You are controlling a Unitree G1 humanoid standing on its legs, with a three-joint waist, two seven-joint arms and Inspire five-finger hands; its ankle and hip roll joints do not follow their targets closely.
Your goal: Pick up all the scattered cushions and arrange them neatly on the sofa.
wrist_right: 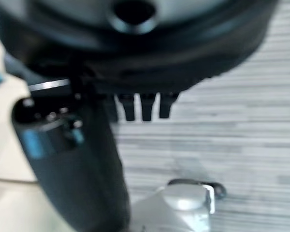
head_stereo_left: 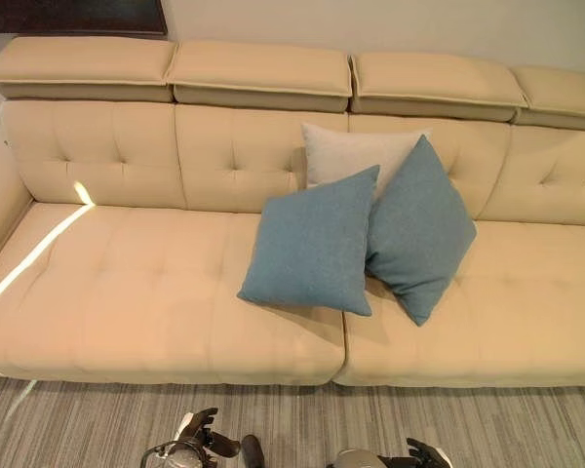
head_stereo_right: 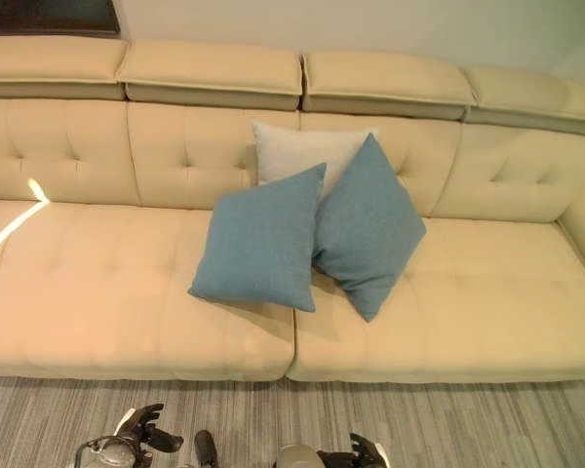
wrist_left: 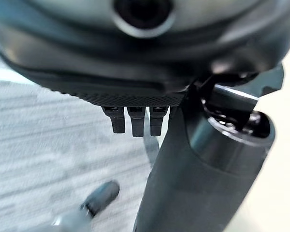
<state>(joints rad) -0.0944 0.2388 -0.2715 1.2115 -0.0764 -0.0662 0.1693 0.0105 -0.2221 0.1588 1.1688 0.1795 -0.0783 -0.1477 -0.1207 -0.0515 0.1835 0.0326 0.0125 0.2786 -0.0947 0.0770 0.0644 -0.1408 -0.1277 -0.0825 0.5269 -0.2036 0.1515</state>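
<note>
You're facing a long beige tufted sofa [head_stereo_left: 127, 283] with four padded headrest sections [head_stereo_left: 258, 68], set against a pale plain wall [head_stereo_left: 390, 24]. A dark framed panel [head_stereo_left: 73, 15] hangs upper left. Grey striped carpet [head_stereo_left: 78, 424] runs below, and a sunlight streak [head_stereo_left: 39, 249] crosses the left seat.

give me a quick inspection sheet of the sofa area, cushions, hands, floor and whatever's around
surface: beige tufted sofa, seat bare apart from the cushions near the middle.
job's things: left blue cushion and right blue cushion stand tilted against the backrest, overlapping; a pale grey cushion stands behind them. No cushion seen on the floor.
clutter: nothing seen.
hands: left hand and right hand hang low over the floor, in front of the sofa, fingers straight, holding nothing.
cables: nothing noted.
surroundings: grey striped carpet; a strip of sunlight on the left of the seat; pale wall and a dark frame behind.
</note>
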